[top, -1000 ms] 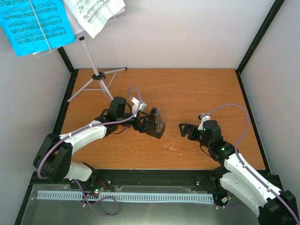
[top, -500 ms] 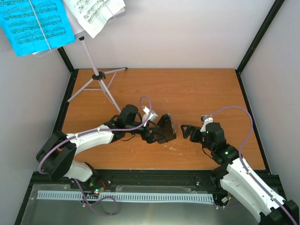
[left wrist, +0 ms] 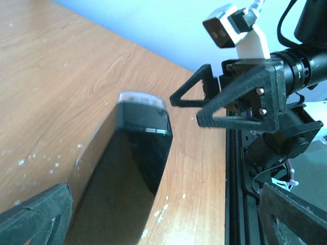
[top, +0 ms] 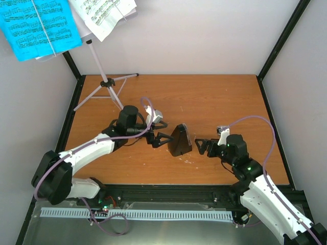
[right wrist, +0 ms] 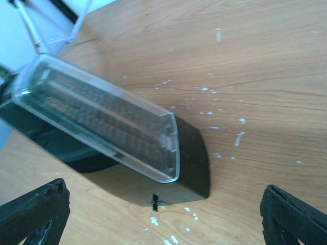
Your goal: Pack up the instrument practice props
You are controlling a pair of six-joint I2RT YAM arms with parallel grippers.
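Note:
The black pyramid metronome with its clear cover stands on the table's middle front. My left gripper is open just left of it, with the metronome close ahead between the widely spread fingers, which do not press on it. Just right of the metronome, my right gripper is also open and faces the cover. The silver tripod music stand stands at the back left corner. High up at the top left, it carries blue sheets and white sheets.
Grey walls with black corner posts close in the wooden table on three sides. A black rail runs along the near edge. The stand's legs show in the right wrist view, behind the metronome.
My left gripper moved the metronome right toward the middle, let it stand there and drew back left. My right gripper barely moved.

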